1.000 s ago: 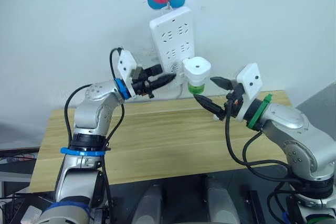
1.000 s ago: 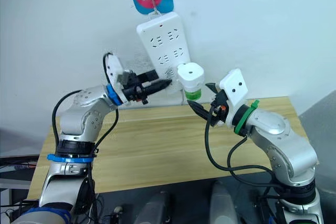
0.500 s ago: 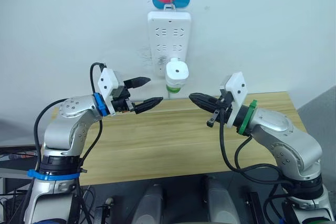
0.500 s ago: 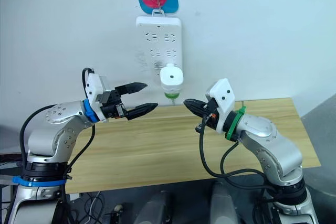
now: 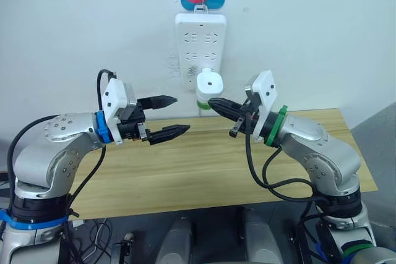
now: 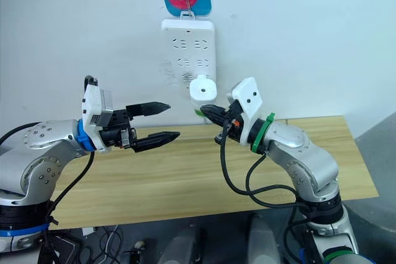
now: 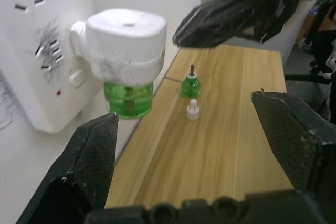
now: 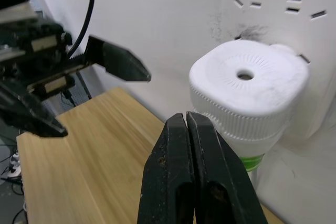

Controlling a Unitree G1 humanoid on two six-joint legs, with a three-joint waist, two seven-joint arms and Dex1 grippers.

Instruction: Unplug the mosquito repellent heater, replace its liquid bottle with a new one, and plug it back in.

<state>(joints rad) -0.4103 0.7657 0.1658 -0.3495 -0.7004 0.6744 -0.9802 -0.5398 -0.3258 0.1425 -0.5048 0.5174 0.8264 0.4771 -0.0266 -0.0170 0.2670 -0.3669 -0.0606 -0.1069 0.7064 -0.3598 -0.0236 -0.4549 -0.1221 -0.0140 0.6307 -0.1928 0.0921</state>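
From the head views, the mosquito repellent heater point(image 5: 209, 83) sits plugged into the wall-hung power strip point(image 5: 200, 41) above the worktop point(image 5: 204, 165); the left hand point(image 5: 164, 116) is spread to its left, the right hand point(image 5: 218, 104) pressed together just beside it, so a closed hand may only nudge the strip. In the left wrist view, the new bottle point(image 7: 190, 85) and loose cap point(image 7: 192, 109) could be toppled. In the right wrist view, shut fingers point(image 8: 189, 182) could slip off the heater.
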